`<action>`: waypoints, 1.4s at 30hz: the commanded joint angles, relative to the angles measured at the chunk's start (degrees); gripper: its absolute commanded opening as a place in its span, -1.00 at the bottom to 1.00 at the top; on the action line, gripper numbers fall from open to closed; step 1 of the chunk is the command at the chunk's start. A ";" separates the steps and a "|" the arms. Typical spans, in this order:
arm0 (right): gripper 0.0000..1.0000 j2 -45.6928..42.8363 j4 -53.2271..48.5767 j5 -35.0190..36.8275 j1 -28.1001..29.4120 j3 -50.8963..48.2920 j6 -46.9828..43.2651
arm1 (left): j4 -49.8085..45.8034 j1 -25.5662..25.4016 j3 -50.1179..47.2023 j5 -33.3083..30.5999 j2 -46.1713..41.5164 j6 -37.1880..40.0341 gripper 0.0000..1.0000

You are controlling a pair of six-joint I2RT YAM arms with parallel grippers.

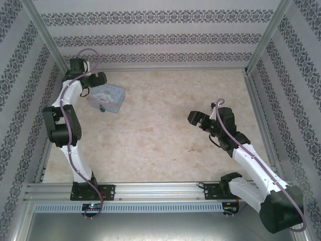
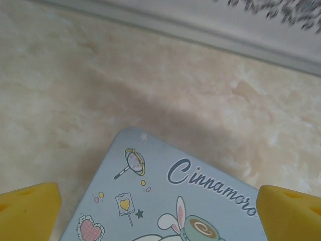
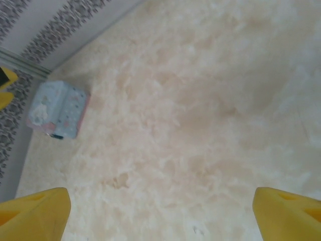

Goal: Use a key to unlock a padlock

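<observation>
Marbled beige table, fenced by patterned walls on three sides.

Left arm reaches to the far left corner. Right arm is bent over the right half of the table, well apart from the left.

Pale-blue rectangular tin sits at far left, near the back wall, just beside the left arm's wrist. Its lid carries a cartoon dog, small sweets and hearts, and cursive lettering starting "Cinnamoro".

Left gripper – jaws spread wide, nothing between them. The yellow fingertips sit at the two lower corners of the left wrist view, with a corner of the tin's lid lying between and below them. They do not touch the tin.

Right gripper – also spread wide and empty, its yellow tips at the lower corners of the right wrist view, bare table beneath. It faces across the table toward the tin, far from it.

Padlock: a tiny dark-teal speck against the tin's near edge, on the side facing the arm bases. Shackle too small to make out; locked or not, cannot tell.
</observation>
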 commanded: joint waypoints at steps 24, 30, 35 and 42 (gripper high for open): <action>0.83 11.52 -0.35 3.53 6.16 3.90 3.16 | -0.23 -1.49 -12.82 18.28 -5.11 -4.20 1.00; 0.82 18.77 0.73 4.49 10.89 8.47 2.94 | 10.11 -8.35 -26.88 17.78 -14.37 -10.42 0.99; 0.83 22.65 2.53 5.31 11.25 11.20 3.40 | 14.12 -17.86 -30.19 12.75 -16.02 -13.39 0.99; 0.84 31.27 2.93 4.01 8.57 20.67 0.88 | 17.74 -21.27 -34.16 1.20 -16.86 -18.43 0.99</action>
